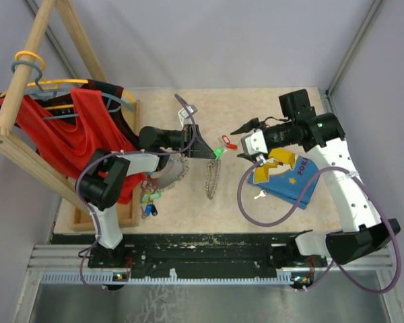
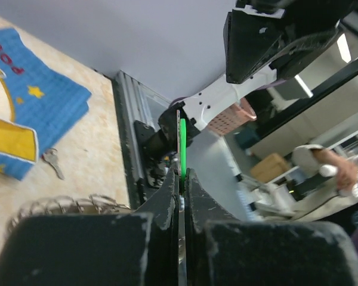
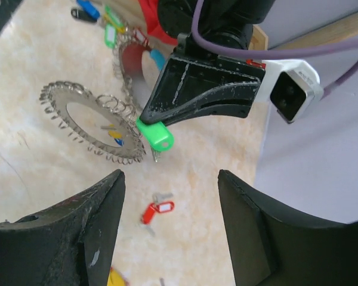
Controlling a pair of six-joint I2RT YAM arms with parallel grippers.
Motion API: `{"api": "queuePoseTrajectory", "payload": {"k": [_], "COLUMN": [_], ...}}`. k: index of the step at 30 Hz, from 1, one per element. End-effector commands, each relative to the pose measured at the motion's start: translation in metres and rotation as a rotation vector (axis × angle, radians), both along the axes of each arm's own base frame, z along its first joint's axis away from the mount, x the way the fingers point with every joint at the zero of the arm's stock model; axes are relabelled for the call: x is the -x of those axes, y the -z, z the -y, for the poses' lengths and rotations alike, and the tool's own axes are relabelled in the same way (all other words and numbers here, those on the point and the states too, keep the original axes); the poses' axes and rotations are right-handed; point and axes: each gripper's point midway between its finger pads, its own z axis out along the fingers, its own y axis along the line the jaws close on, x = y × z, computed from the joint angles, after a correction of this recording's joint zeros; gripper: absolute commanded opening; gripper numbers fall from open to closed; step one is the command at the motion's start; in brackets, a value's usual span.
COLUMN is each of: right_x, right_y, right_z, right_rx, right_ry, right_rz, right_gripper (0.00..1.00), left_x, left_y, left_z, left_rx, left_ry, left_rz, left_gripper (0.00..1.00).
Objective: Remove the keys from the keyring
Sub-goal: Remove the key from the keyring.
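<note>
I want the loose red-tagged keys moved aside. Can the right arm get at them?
Probably yes: the right pincer is open, and the red-tagged keys lie together on the table just ahead of it. The left pincer, shut on the green-tagged key, is farther off.

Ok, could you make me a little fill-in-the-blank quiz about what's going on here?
1. The left jaws are shut on a key whose tag is ____.
2. The right jaws stand ____.
3. The keys lying loose between the two arms have ____ tags.
4. The bare silver key lies beside a ____ and yellow cloth.
Missing words: green, open, red, blue.
</note>
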Motion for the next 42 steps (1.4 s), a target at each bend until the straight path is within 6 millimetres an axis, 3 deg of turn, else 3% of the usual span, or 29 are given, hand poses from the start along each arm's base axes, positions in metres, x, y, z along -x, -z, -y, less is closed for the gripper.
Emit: {"api": "queuePoseTrajectory", "payload": {"k": [1,10,28,33,42], "right_x": [0.001,-0.003,-0.038,-0.038,-0.045], "right_y": [0.001,0.022,0.052,0.056,0.039], "right_z": [0.001,-0.018,-0.043,-0.042,-0.036], "right_rx": [0.107,0.202,0.305,0.326,0.312], "right_ry": [-0.164,-0.230,-0.068,-0.037,0.054], "right_rz": [0.259,0.333,0.397,0.412,0.445], "right_gripper": [0.63,0.60,0.48,0.38,0.28], "left_x": [0.014,0.012,0.013,0.011,0.005], "left_y": [-0.022,-0.029,-0.049,-0.054,-0.061], "left_z": [-0.007,-0.001,0.005,0.005,0.007], "left_rx": [0.050,0.002,-0.011,-0.006,0.014], "left_ry": [0.076,0.132,0.183,0.187,0.185], "left_rz": [0.009,-0.171,-0.356,-0.396,-0.446], "left_gripper": [0.00,0.00,0.00,0.00,0.00]}}
